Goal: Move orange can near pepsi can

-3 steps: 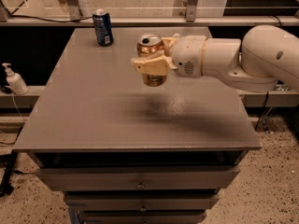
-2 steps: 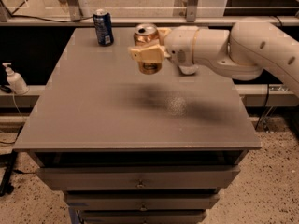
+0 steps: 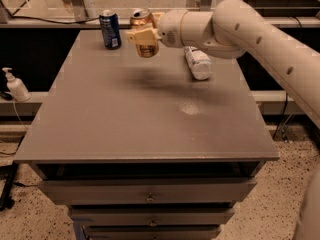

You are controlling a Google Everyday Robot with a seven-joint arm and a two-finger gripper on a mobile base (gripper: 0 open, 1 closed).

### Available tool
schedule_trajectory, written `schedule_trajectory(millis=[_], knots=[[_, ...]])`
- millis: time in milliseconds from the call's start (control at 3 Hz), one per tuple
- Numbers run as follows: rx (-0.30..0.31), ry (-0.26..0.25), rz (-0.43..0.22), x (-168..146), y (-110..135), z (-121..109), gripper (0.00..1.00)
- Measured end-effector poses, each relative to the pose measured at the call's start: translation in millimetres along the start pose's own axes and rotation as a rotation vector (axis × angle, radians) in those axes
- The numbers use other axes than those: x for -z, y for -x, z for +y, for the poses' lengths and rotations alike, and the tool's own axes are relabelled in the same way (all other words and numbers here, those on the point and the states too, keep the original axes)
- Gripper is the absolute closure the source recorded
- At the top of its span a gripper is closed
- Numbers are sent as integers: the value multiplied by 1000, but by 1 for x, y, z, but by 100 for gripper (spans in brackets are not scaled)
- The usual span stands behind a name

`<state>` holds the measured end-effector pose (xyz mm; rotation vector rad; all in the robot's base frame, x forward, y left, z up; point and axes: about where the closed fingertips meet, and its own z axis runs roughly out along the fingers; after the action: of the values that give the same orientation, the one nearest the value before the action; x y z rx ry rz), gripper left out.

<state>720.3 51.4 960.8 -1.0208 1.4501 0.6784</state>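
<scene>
The orange can (image 3: 144,33), golden-orange with a silver top, hangs upright in the air above the far part of the grey table (image 3: 145,114). My gripper (image 3: 143,35) is shut on the orange can, its cream fingers across the can's side. The pepsi can (image 3: 110,29), dark blue with a light patch low on its side, stands upright near the table's far left corner, a short way left of the held can.
A white plastic bottle (image 3: 198,63) lies on its side at the far right of the table, under my arm. A soap dispenser (image 3: 16,85) stands on a ledge to the left. Drawers sit below the table's front edge.
My gripper has carried the orange can leftward and toward the far edge, closer to the pepsi can. The white bottle has come into sight behind the arm.
</scene>
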Motion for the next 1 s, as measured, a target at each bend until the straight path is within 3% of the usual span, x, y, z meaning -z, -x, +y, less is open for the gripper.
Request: schedule_trajectory(millis=[1000], knots=[[-7,4,-23,-90,-35,-77,100]])
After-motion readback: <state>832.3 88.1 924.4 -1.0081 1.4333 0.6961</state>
